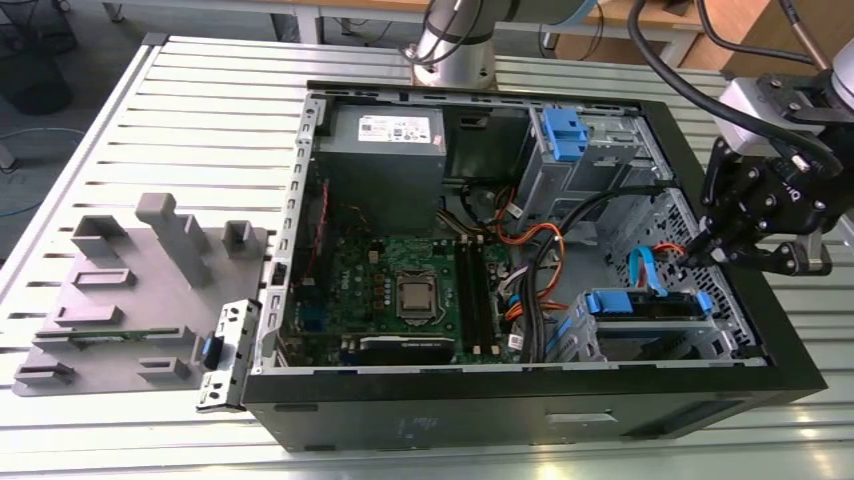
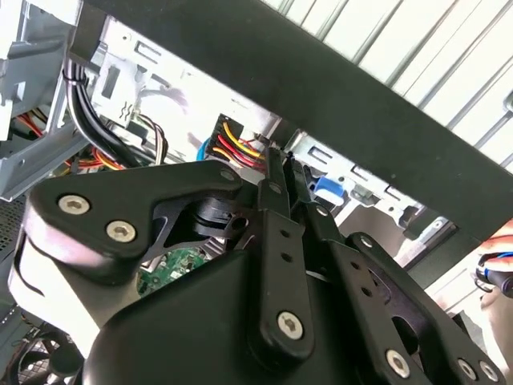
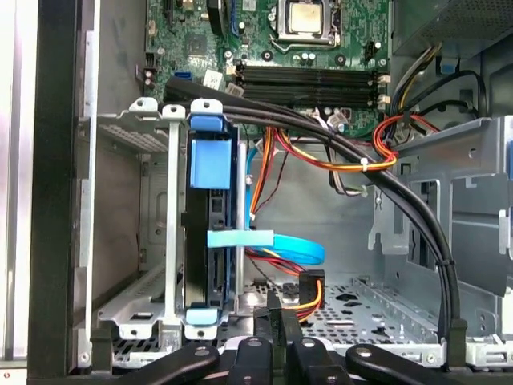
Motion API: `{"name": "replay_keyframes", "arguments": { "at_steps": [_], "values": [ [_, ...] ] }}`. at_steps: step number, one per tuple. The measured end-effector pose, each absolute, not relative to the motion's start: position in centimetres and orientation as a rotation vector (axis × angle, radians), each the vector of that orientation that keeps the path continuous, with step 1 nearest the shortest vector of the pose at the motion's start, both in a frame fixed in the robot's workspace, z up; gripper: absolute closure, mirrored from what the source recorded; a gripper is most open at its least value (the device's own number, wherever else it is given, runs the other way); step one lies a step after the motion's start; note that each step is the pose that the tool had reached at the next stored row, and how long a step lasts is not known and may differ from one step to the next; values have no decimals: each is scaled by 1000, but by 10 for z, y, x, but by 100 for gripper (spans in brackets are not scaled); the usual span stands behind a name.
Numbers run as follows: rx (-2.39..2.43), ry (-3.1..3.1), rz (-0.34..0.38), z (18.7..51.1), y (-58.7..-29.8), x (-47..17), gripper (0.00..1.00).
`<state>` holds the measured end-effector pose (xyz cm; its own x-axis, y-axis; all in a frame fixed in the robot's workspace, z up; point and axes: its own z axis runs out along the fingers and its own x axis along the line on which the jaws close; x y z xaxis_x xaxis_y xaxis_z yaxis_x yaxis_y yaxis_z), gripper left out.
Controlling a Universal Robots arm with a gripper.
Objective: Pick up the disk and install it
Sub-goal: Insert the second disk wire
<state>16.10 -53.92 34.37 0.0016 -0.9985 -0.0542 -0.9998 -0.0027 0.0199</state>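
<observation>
The gripper (image 1: pixel 697 256) is hanging over the front corner of the open computer case (image 1: pixel 534 405), at the exterior view's right. Its fingers (image 2: pixel 275 200) are pressing together with nothing between them. In the first wrist view the tips are sitting just beside a power plug (image 3: pixel 311 290) with red and yellow wires.

The disk (image 3: pixel 210 164) is standing on edge in the drive cage (image 3: pixel 148 120), near the fingers but apart from them. Its blue carrier is facing the camera, while its metal face and label are lying hidden between the cage walls. In the exterior view the disk (image 1: pixel 646 302) is showing as little more than a blue strip.

A black cable bundle (image 3: pixel 385 180) is crossing the bay and covering part of the motherboard (image 3: pixel 304 48). The case is resting on a slatted surface (image 1: pixel 200 120).
</observation>
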Motion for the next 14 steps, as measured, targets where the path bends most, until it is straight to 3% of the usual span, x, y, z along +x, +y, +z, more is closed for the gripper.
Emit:
{"name": "replay_keyframes", "arguments": {
  "at_steps": [14],
  "values": [
    [-2206, 2201, 81, 344, -556, 152, 84]
  ]
}}
